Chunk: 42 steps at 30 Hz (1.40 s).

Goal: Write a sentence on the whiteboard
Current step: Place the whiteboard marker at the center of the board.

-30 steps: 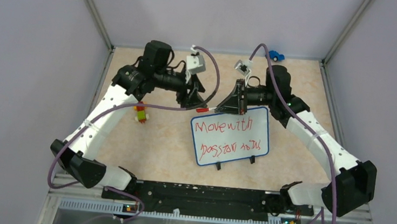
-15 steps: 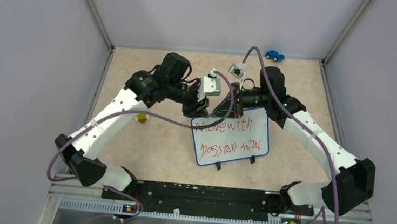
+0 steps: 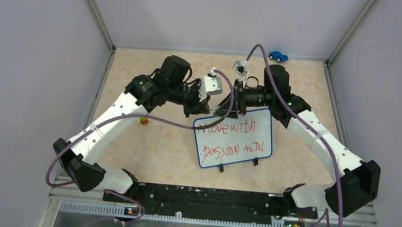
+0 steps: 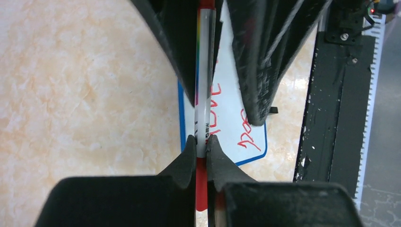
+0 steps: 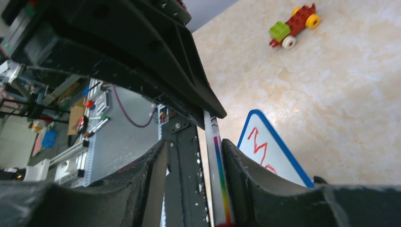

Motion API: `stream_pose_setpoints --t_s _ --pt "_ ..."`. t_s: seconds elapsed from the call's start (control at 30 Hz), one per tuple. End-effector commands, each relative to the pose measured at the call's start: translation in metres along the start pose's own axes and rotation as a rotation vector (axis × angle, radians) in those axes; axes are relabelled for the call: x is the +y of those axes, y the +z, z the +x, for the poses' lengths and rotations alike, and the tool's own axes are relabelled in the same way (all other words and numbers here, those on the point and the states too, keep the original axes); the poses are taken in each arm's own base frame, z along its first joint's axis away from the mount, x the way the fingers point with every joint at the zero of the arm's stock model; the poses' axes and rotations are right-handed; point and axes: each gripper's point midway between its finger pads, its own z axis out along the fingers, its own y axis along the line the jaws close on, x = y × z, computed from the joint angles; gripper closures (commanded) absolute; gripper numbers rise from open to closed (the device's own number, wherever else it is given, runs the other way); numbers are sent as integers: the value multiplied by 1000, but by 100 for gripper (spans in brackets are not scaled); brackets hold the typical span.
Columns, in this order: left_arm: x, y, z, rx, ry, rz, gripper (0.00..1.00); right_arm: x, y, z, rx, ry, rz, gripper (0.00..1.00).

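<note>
The whiteboard (image 3: 253, 122), blue-rimmed on black clip feet, stands mid-table with the sentence (image 3: 230, 138) in red on two lines. Both grippers meet just above its top left corner. My left gripper (image 4: 202, 142) is shut on a white marker (image 4: 204, 85) with a rainbow stripe and a red end. My right gripper (image 5: 194, 146) is open around the same marker (image 5: 218, 170), which lies against one of its fingers (image 5: 246, 170), with a clear gap to the other. From above, the left gripper (image 3: 204, 109) and the right gripper (image 3: 224, 109) hide the marker. The board's corner (image 5: 276, 153) shows below.
A small blue toy car (image 3: 278, 56) sits at the far back edge. A block-built toy car (image 5: 293, 26) lies on the table left of the board, half hidden under my left arm (image 3: 144, 120). The black base rail (image 3: 202, 196) runs along the near edge.
My left arm moved down to the marker held by the right gripper and closed on it. The right gripper's jaws have opened off the marker.
</note>
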Motion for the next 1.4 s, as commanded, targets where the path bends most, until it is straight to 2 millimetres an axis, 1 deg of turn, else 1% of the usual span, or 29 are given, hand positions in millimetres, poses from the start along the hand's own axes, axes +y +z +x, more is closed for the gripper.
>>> stream_pose_setpoints --t_s 0.0,0.1,0.2,0.23,0.3,0.4,0.47,0.6,0.67,0.7,0.8,0.9,1.1,1.17,1.37 --pt "38 -25 -4 -65 -92 -142 100 11 -19 -38 -84 -72 0 52" --pt "68 -43 8 -104 -200 -183 100 2 -34 -48 -134 -64 45 40" --pt "96 -55 30 -97 -284 -255 100 -9 -51 -56 -173 -60 102 31" --pt "104 -58 40 -89 -317 -274 100 -14 -57 -57 -183 -55 121 29" --pt "115 -61 60 -61 -386 -291 100 -23 -71 -58 -206 -46 156 28" --pt "125 -64 97 3 -463 -320 100 -37 -91 -57 -231 -42 219 27" --pt "123 -61 124 56 -498 -328 100 -45 -105 -54 -247 -41 266 27" --pt "110 -52 186 193 -555 -341 100 -62 -136 -44 -267 -17 352 26" --pt "101 -47 215 266 -569 -343 100 -66 -148 -38 -269 -14 378 25" --pt "94 -44 228 294 -577 -328 100 -70 -157 -35 -276 -13 400 25" --pt "75 -33 258 353 -607 -286 100 -78 -172 -26 -278 -21 464 25" --pt "64 -26 281 390 -629 -275 100 -85 -178 -16 -268 -16 511 25" --pt "58 -15 313 445 -640 -289 100 -91 -177 -2 -251 -2 527 25" --pt "57 -14 321 466 -636 -290 96 -93 -177 0 -248 1 530 25" --pt "54 -9 337 508 -639 -273 80 -94 -177 3 -242 0 534 25"
